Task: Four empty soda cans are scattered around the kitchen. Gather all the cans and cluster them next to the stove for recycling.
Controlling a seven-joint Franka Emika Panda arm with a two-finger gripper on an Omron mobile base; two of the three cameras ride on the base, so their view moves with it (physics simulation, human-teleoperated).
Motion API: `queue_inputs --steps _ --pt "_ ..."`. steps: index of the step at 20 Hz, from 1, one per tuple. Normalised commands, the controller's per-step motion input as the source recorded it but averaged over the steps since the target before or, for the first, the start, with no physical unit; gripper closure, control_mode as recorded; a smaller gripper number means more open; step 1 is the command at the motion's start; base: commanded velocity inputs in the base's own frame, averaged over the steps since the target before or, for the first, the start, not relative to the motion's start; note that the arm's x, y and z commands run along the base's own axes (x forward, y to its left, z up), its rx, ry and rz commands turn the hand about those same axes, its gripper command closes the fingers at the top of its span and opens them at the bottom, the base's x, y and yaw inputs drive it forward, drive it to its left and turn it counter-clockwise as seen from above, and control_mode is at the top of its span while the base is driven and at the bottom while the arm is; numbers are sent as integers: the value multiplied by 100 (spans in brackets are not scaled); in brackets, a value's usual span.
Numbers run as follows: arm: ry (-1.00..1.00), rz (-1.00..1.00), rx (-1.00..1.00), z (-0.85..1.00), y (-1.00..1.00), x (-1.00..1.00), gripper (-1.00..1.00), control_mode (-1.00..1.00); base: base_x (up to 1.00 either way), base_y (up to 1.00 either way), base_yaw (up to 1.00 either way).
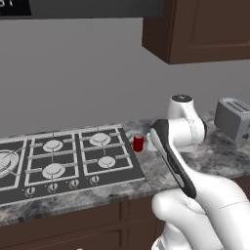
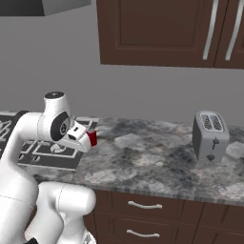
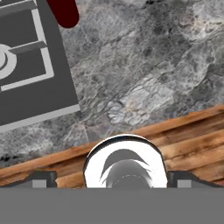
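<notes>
One red soda can (image 1: 138,143) stands upright on the granite counter just right of the stove (image 1: 63,161), a black cooktop with silver-white burners. In the right base view the can (image 2: 92,138) peeks out right behind my white hand, beside the stove (image 2: 47,153). The hand view looks down on the counter: the can (image 3: 63,11) is at the top left, next to the stove's corner (image 3: 26,74). My gripper (image 3: 111,181) is open with nothing between its widely spread tips, hovering over the counter's front edge, apart from the can.
A silver toaster (image 1: 233,119) (image 2: 210,136) stands on the counter to the right. Dark wooden wall cabinets (image 2: 162,31) hang above. Bare granite (image 2: 143,157) stretches between can and toaster. Drawers (image 2: 143,206) sit under the counter, and wood floor (image 3: 192,135) shows below its edge.
</notes>
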Motion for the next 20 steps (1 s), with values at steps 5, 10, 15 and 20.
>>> queue_inputs --steps 5,10,15,20 --pt "-10 0 0 0 0 -14 -100 -100 0 0 0" --pt "-1 0 0 0 -1 -5 -100 100 -15 -2 0" --pt "0 0 0 0 0 0 -100 100 -25 -18 -7" --pt "0 0 0 0 0 0 -100 100 -1 -14 -34"
